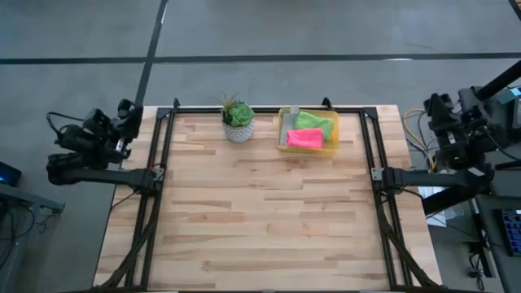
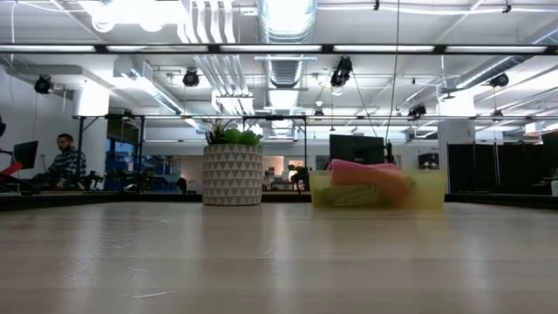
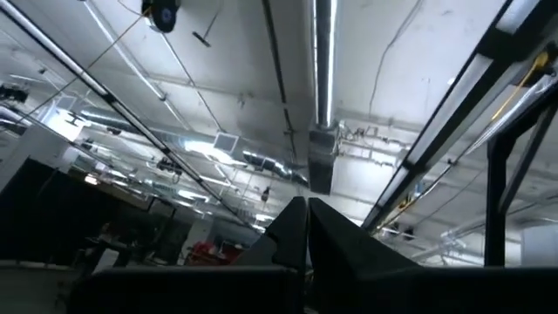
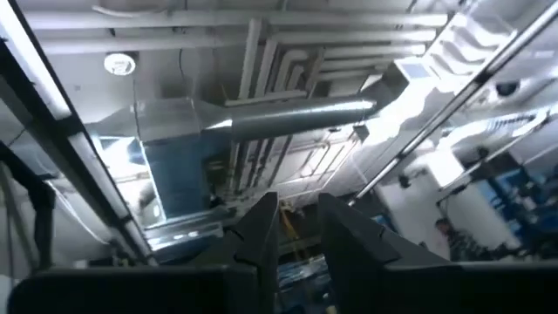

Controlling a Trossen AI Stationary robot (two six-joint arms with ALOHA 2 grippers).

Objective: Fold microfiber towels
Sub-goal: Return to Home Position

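The microfiber towels lie folded in a translucent yellow bin [image 1: 282,140] at the table's far middle. A hot pink towel [image 1: 304,138] is nearest, a bright green one [image 1: 316,124] lies behind it, and a strip of light grey [image 1: 294,113] shows at the bin's far left corner. In the low view the pink towel [image 2: 359,167] tops the pile in the bin [image 2: 429,188]. My left gripper [image 3: 307,204] is shut, drawn back off the table's left edge and pointing up at the ceiling. My right gripper [image 4: 298,206] stands slightly open, off the right edge, also pointing up.
A small plant in a white patterned pot [image 1: 238,124] stands left of the bin. The bare wooden tabletop [image 1: 260,212] stretches from there to the near edge. Black frame rails [image 1: 159,163] run along the left and right sides. A person [image 2: 63,162] sits far behind the table.
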